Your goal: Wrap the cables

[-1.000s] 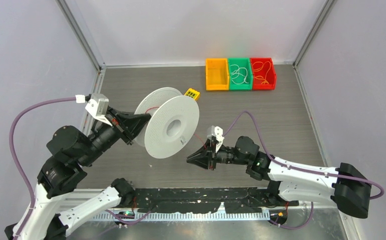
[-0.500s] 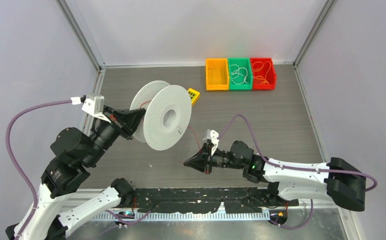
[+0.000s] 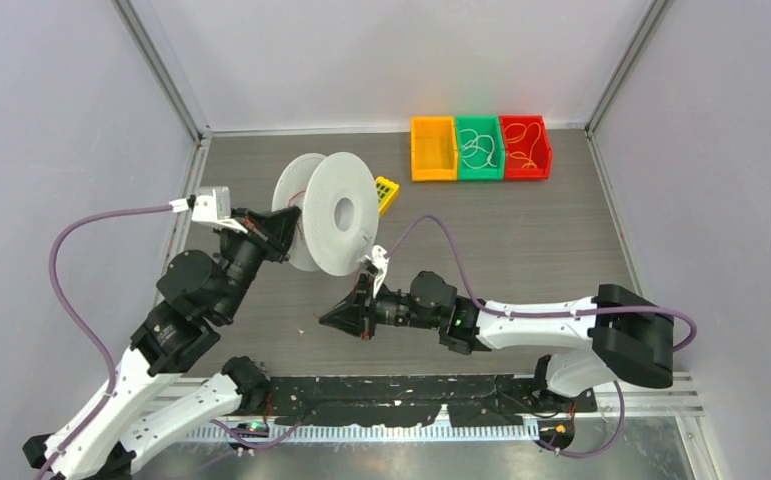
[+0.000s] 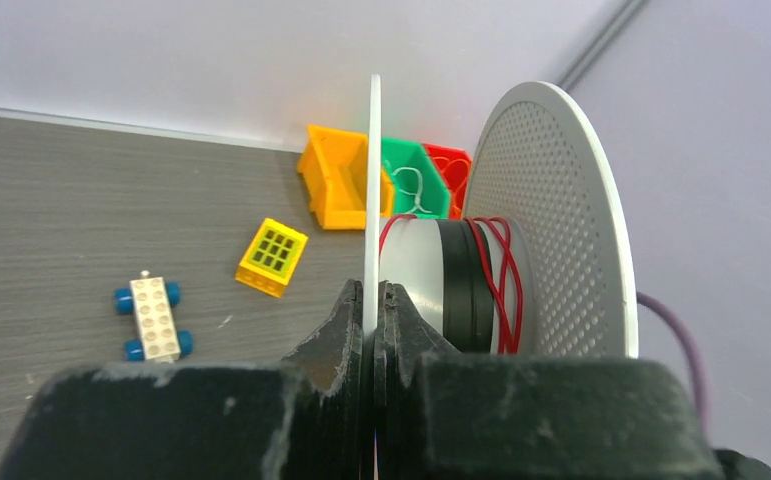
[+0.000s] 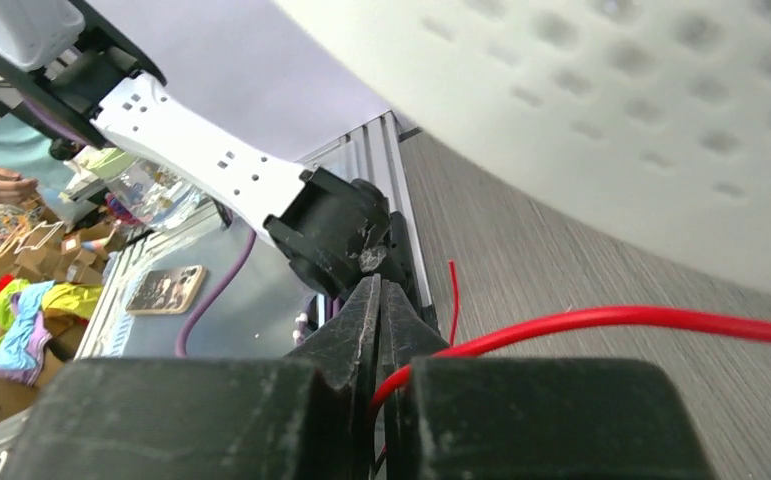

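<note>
The cable (image 4: 489,285) is a thin red strand. A few loose, crossing turns of it sit on the hub (image 4: 416,270) of the white spool (image 3: 336,215), against the perforated flange (image 4: 551,220). The rest leaves the spool as one free run (image 5: 601,320) down to the right arm (image 3: 531,320).

The right jaws are closed on that run and pinch it between the fingertips. A short red stretch also shows just past the tips. Whether it is the loose end I cannot tell.

Seen from above, the right jaws lie on the near side of the spool, close beneath it. The right wrist view has the perforated face filling the space overhead. So the free run's long axis goes from the hub outward and down towards the arm bases.

The left arm (image 3: 196,290) reaches the spool from its left. The left jaws are clamped on the rim of the plain flange (image 4: 372,180) and hold the spool on edge above the desk (image 3: 521,240).

The right arm is clearly the nearer one to the free strand. As I judge it, the next turn depends on the strand entering the gap between the two flanges and not riding over the perforated rim, because the right jaws sit outside that flange.
</note>
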{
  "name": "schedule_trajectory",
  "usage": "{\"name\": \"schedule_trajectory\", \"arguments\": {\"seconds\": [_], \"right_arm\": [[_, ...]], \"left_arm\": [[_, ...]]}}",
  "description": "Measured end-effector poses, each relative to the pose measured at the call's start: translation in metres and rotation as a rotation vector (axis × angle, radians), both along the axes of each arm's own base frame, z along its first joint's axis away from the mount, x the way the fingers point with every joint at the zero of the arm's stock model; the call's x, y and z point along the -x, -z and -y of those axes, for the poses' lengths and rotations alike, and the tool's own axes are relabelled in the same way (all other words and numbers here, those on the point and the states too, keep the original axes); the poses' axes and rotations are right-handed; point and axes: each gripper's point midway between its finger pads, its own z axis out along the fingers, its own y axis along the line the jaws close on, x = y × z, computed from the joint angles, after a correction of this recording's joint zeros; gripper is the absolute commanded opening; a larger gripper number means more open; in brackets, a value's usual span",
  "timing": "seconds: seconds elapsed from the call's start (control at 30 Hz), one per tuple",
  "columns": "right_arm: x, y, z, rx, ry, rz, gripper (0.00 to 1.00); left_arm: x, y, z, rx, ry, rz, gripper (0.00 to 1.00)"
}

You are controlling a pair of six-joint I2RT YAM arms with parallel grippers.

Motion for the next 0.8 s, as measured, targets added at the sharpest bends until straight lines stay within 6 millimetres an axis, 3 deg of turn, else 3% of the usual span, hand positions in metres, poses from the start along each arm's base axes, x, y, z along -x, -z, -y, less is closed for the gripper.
{"name": "schedule_trajectory", "arguments": {"seconds": [0.1,0.4,0.53,0.8], "right_arm": [[-0.005,-0.005,-0.006,0.025,0.040,-0.005,0.13],[-0.007,0.034,0.000,0.185,0.112,-0.043,0.05],[0.000,0.044,0.002,0.228,0.105,-0.046,0.10],[0.002,0.060,0.008,0.299,0.111,-0.057,0.13]], "left_arm": [[-0.010,0.007,-0.005,-0.044,-0.059,-0.011,0.00],[-0.038,0.041,-0.026,-0.229,-0.262,-0.091,0.00],[-0.041,0.053,-0.035,-0.280,-0.319,-0.124,0.00],[-0.041,0.056,-0.051,-0.303,-0.401,-0.142,0.00]]}}
